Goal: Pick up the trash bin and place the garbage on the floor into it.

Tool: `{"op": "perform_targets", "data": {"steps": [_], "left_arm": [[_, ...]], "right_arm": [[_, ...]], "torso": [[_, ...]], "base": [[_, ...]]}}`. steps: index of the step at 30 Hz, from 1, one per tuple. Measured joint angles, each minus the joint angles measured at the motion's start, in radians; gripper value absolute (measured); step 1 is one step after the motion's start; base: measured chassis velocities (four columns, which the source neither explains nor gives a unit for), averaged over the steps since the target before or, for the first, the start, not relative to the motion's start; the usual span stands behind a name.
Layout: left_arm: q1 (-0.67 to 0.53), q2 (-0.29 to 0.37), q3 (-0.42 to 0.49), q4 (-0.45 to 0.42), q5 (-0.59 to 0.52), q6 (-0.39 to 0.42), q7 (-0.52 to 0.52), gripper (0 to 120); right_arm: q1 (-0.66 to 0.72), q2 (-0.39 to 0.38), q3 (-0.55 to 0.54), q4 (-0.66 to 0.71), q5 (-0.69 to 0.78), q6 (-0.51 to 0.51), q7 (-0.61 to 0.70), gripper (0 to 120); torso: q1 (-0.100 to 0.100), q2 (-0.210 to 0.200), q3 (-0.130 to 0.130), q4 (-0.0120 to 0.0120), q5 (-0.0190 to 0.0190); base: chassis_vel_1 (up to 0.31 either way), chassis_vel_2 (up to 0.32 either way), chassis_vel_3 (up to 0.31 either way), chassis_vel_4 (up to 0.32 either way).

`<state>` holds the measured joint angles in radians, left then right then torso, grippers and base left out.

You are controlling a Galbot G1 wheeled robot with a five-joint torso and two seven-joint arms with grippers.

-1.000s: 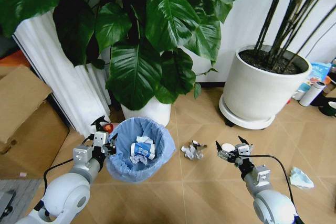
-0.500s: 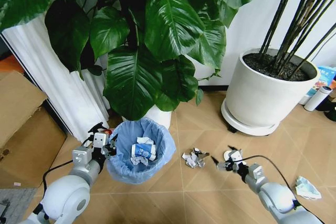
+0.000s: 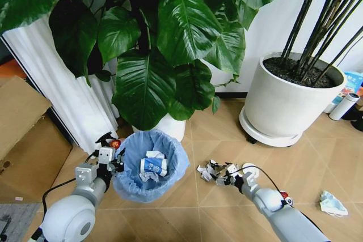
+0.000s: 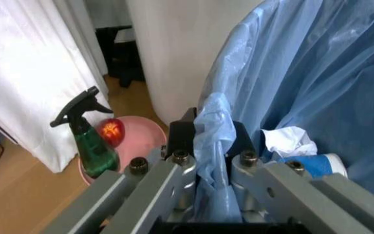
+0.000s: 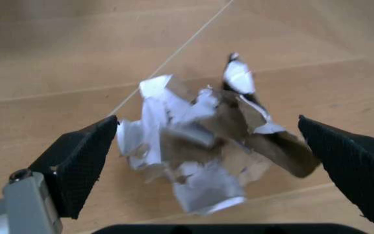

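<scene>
Reaching left and down since a second ago, the right arm has carried the right gripper (image 3: pixel 222 176) from open floor out beside the white round lid (image 3: pixel 249 168) right up to the crumpled paper scrap (image 3: pixel 209 170), while the head camera has shifted a little as well. Largest in view are the two potted plants, the broad-leaved one above the bin and the big white plant pot (image 3: pixel 281 109) to the right. Below the leaves, the trash bin (image 3: pixel 148 165) with its light-blue liner stands on the chevron wooden floor (image 3: pixel 181 213), clamped at its left rim by the left gripper (image 4: pixel 203 146), whose fingers pinch a fold of the bag; a blue-white wrapper (image 3: pixel 152 165) and white tissue already lie inside. Beside that gripper stand a green spray bottle (image 4: pixel 89 144) and a pink dish (image 4: pixel 138 134). In the right wrist view the right gripper's jaws are spread wide, one black pad (image 5: pixel 80 163) on each side of the scrap, neither touching it; the scrap lies dead ahead between them, so closing looks like what the grasp calls for. A pale-blue face mask (image 3: pixel 332 202) lies well apart, on the floor to the far right.
</scene>
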<state>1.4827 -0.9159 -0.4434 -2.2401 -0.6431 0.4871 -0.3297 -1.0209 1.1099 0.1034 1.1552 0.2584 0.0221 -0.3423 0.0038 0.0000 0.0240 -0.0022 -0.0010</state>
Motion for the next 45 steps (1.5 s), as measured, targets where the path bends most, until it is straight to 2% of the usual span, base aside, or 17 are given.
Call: {"op": "perform_targets", "data": {"steps": [9, 12, 13, 15, 16, 20, 21, 25, 26, 30, 31, 34, 36, 45], "left_arm": [[0.001, 0.0, 0.0, -0.005, 0.0, -0.002, -0.002, 1], [0.002, 0.0, 0.0, -0.006, 0.002, -0.002, -0.002, 1], [0.002, 0.0, 0.0, -0.006, 0.002, -0.002, -0.002, 1], [0.002, 0.001, 0.0, -0.006, 0.002, -0.003, -0.002, 1], [0.002, 0.001, 0.0, -0.006, 0.002, -0.003, -0.002, 1], [0.0, 0.003, 0.0, -0.006, 0.002, -0.003, -0.001, 1], [0.0, 0.003, 0.0, -0.006, 0.002, -0.003, -0.001, 1], [-0.002, 0.004, 0.0, -0.006, 0.001, -0.003, -0.001, 1], [-0.002, 0.004, 0.0, -0.006, 0.001, -0.003, -0.001, 1], [-0.003, 0.005, 0.0, -0.005, 0.001, -0.004, -0.001, 1], [-0.003, 0.005, 0.0, -0.005, 0.001, -0.004, -0.001, 1], [-0.003, 0.005, 0.002, -0.004, 0.0, -0.004, 0.001, 1], [-0.003, 0.005, 0.003, -0.003, 0.0, -0.004, 0.001, 1], [-0.011, 0.005, 0.008, -0.003, 0.0, -0.005, 0.004, 1]], "right_arm": [[0.058, 0.1, -0.013, -0.149, -0.013, 0.012, -0.019, 98], [0.067, 0.122, -0.004, -0.178, -0.025, 0.023, -0.019, 84], [0.067, 0.122, -0.004, -0.178, -0.025, 0.023, -0.019, 84], [0.068, 0.129, 0.001, -0.184, -0.029, 0.025, -0.019, 73], [0.068, 0.129, 0.001, -0.184, -0.029, 0.025, -0.019, 73], [0.064, 0.134, 0.009, -0.186, -0.033, 0.028, -0.019, 55], [0.064, 0.134, 0.009, -0.186, -0.033, 0.028, -0.019, 55], [0.062, 0.14, 0.016, -0.185, -0.033, 0.028, -0.017, 36], [0.062, 0.14, 0.016, -0.185, -0.033, 0.028, -0.017, 36], [0.064, 0.146, 0.022, -0.187, -0.033, 0.028, -0.015, 18], [0.064, 0.146, 0.022, -0.187, -0.033, 0.028, -0.015, 18], [0.06, 0.148, 0.035, -0.183, -0.03, 0.027, -0.004, 4], [0.057, 0.148, 0.039, -0.179, -0.027, 0.026, 0.003, 0], [0.04, 0.137, 0.071, -0.13, -0.016, 0.021, 0.017, 0]], "torso": [[0.0, 0.0, 0.0, 0.0, 0.0005], [0.0, 0.0, 0.0, 0.0, -0.0002], [0.0, 0.0, 0.0, 0.0, -0.0002], [0.0, 0.0, 0.0, 0.0, 0.0002], [0.0, 0.0, 0.0, 0.0, 0.0002], [0.0, 0.0, 0.0, -0.0001, 0.0002], [0.0, 0.0, 0.0, -0.0001, 0.0002], [0.0, 0.0, 0.0, -0.0001, 0.0002], [0.0, 0.0, 0.0, -0.0001, 0.0002], [0.0, 0.0, 0.0, 0.0, 0.0003], [0.0, 0.0, 0.0, 0.0, 0.0003], [0.0, 0.0, 0.0, 0.0, 0.0003], [0.0, 0.0, 0.0, 0.0, 0.0005], [0.0, 0.0, 0.0, 0.0, 0.0003]], "base": [[0.0, 0.0, 0.0, 0.0], [0.0, 0.0, 0.0, 0.0], [0.0, 0.0, 0.0, 0.0], [0.0, 0.0, 0.0, 0.0], [0.0, 0.0, 0.0, 0.0], [0.0, 0.0, 0.0, 0.0], [0.0, 0.0, 0.0, 0.0], [0.0, 0.0, 0.0, 0.0], [0.0, 0.0, 0.0, 0.0], [0.0, 0.0, 0.0, 0.0], [0.0, 0.0, 0.0, 0.0], [0.0, 0.0, 0.0, 0.0], [0.0, 0.0, 0.0, 0.0], [0.0, 0.0, 0.0, 0.0]]}}
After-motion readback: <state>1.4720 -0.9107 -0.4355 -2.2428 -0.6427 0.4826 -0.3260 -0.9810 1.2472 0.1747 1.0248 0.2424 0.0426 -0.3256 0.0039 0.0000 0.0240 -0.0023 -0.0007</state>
